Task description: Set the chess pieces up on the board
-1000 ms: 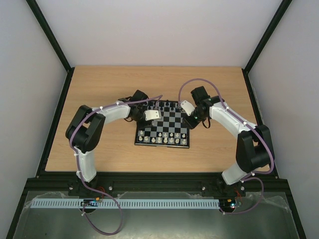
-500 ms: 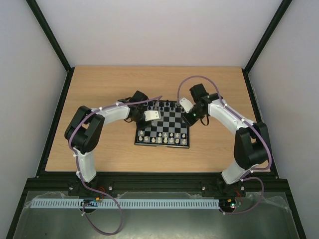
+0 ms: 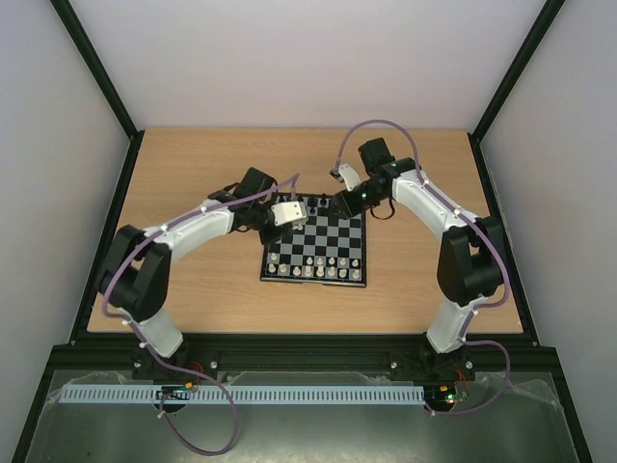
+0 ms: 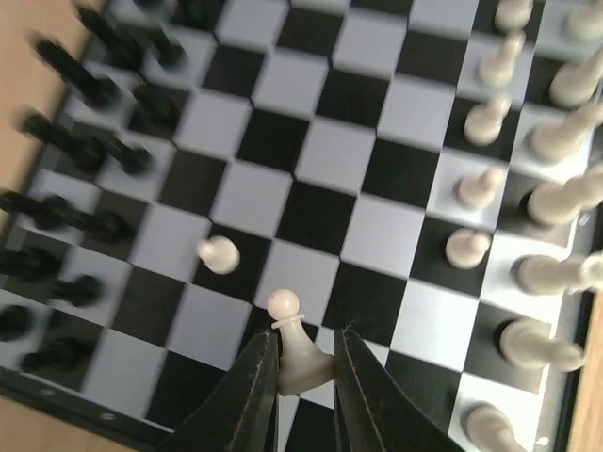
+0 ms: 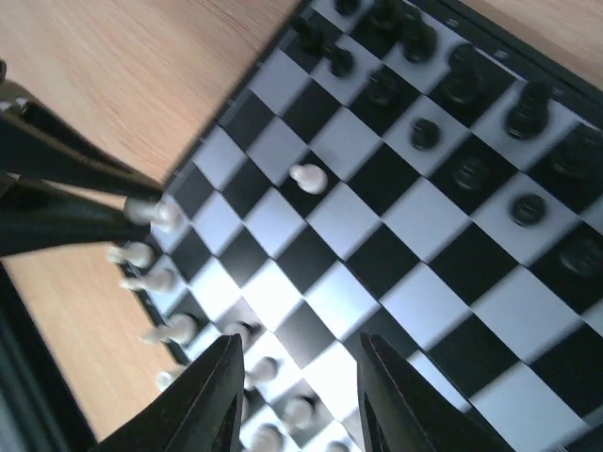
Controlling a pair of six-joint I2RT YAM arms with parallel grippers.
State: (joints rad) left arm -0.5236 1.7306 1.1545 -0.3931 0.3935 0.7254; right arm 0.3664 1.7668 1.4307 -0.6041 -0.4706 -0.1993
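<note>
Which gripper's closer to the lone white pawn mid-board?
Left. The left gripper, pinching another white pawn, sits about one square from the lone pawn. The right gripper hovers open above the board, several squares away.

Robot test cell — laboratory bench enclosure.
Wooden tabletop (image 3: 193,174) boxed in by plain white panels (image 3: 308,58) and black frame posts (image 3: 96,68); left arm (image 3: 183,236) and right arm (image 3: 439,217), white and black, bolted at the near edge, trailing purple cables (image 3: 386,125); slotted cable duct (image 3: 289,394) along a metal front shelf (image 3: 289,434); one small chessboard (image 3: 315,246) on the top — no domestic fittings in view.
</note>
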